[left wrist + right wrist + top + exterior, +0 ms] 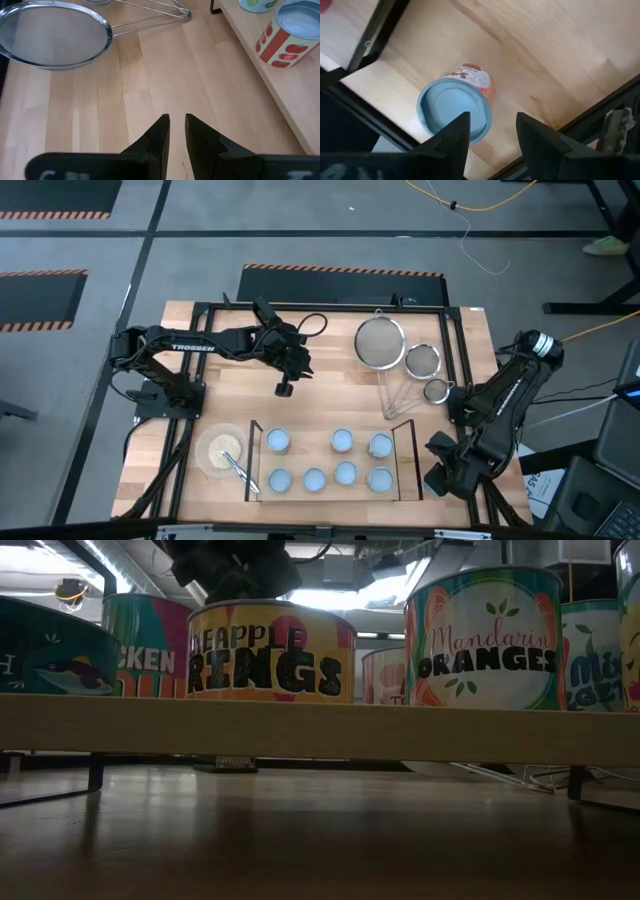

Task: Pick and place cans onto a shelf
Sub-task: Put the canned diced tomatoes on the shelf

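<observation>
Seven cans (pixel 345 473) stand on the shelf (pixel 407 463); left fingers (pixel 164 131) nearly closed, right fingers (pixel 457 132) spread, both empty.

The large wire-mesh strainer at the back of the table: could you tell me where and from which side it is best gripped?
Take the large strainer by its thin wire handle, coming down from above with the fingers set across it. The mesh bowl is round and wide, while the handle is slim. Gripping near the bowl is probably best, since the smaller strainers' handles crowd its far end.
</observation>
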Action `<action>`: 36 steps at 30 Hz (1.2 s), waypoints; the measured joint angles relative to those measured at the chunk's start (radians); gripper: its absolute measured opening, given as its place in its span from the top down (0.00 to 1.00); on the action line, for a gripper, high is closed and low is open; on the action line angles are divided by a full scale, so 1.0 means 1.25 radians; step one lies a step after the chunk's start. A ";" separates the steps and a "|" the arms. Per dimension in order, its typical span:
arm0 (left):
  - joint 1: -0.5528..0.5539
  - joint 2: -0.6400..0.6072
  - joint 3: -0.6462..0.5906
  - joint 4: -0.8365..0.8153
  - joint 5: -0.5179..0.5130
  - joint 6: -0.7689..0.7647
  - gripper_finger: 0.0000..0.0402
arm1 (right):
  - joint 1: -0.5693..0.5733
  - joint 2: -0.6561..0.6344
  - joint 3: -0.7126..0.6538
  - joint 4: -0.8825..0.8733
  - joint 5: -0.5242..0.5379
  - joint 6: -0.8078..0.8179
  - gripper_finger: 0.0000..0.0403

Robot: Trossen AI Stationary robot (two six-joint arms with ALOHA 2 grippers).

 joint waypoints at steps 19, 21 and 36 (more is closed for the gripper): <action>0.000 0.000 0.000 0.000 0.000 0.000 0.86 | 0.000 0.094 0.000 0.014 -0.002 -0.003 0.59; 0.000 0.000 0.000 0.000 0.000 0.000 0.87 | 0.000 0.100 0.000 0.014 -0.003 -0.003 0.59; 0.000 0.000 0.000 0.000 0.000 0.000 0.87 | -0.001 0.112 0.000 0.034 -0.002 -0.005 0.87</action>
